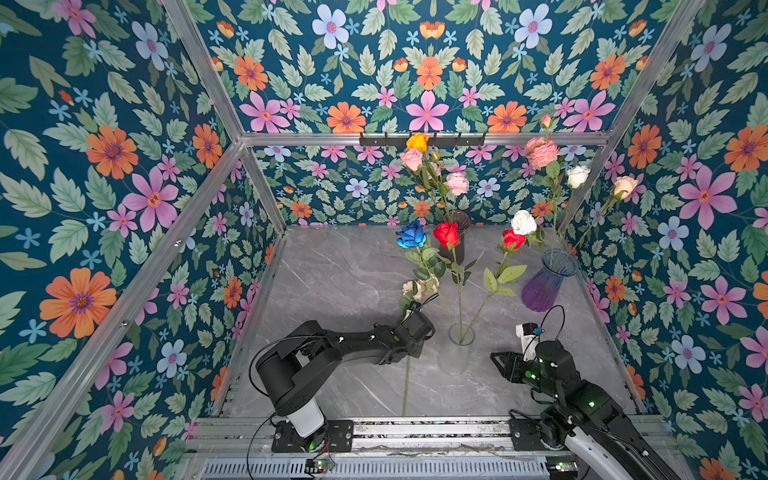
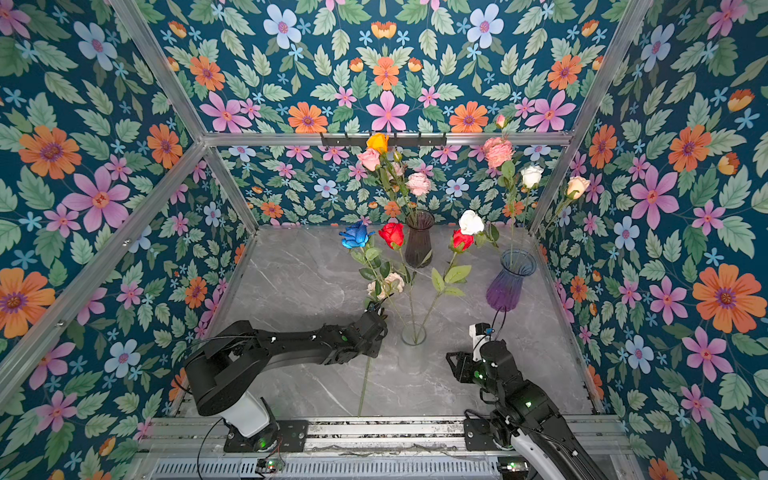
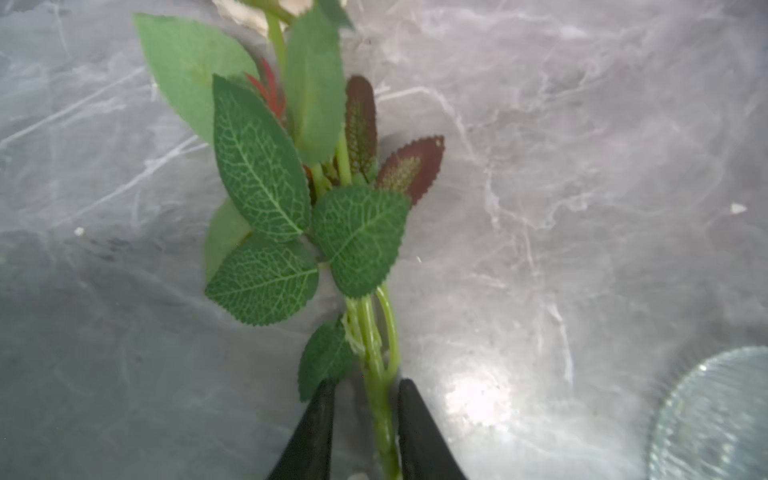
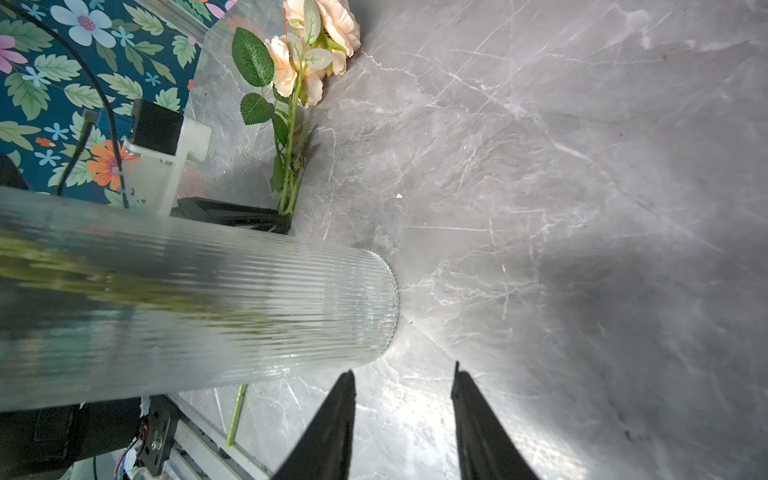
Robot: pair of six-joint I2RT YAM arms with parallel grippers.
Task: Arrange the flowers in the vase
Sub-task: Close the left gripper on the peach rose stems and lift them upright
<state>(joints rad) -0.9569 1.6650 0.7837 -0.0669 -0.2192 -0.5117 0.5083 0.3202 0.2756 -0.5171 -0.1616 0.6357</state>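
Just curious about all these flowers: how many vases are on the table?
3: a dark vase at the back, a purple vase on the right, a clear ribbed vase in front. None seems hidden.

left arm extended forward | left gripper jaws seemingly just apart | right arm tucked | right gripper jaws parted

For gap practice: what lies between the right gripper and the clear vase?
Only bare tabletop separates the right gripper from the clear vase, per the right wrist view.
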